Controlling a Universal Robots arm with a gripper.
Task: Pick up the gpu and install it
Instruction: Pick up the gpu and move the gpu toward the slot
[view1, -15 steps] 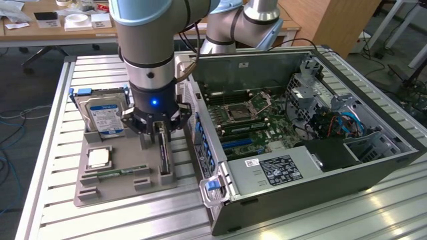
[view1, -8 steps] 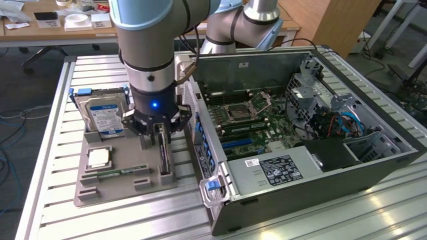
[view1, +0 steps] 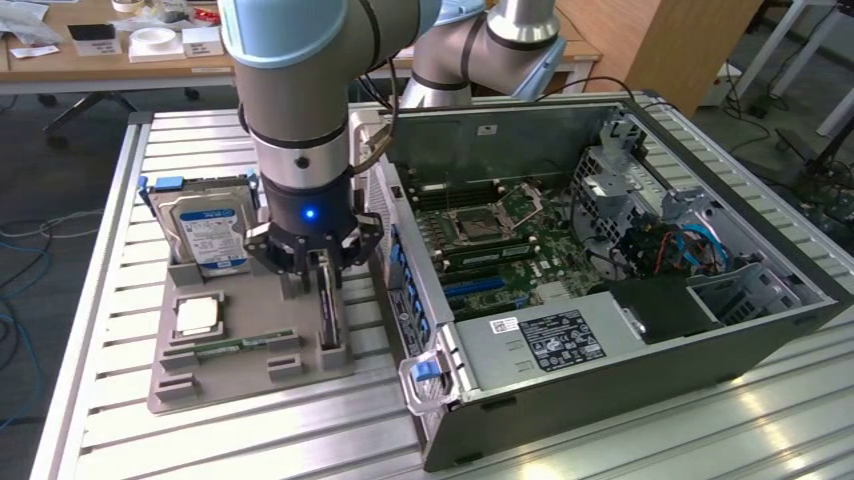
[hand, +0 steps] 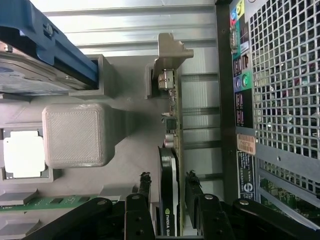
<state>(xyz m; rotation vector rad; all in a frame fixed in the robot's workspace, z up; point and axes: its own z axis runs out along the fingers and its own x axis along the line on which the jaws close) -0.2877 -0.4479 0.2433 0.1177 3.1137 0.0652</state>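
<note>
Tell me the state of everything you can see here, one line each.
gripper: open, jaws either side of the gpu
gpu: on edge in its tray slot, not lifted
hard drive: upright in the tray
processor: flat in its tray recess
memory stick: lying in the tray
computer case: on its side, side panel off

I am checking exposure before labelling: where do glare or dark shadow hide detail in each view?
Exterior view: bright glare streaks the table. Wrist view: the pale chip is washed out; the gripper astride the gpu is nearly black.
</note>
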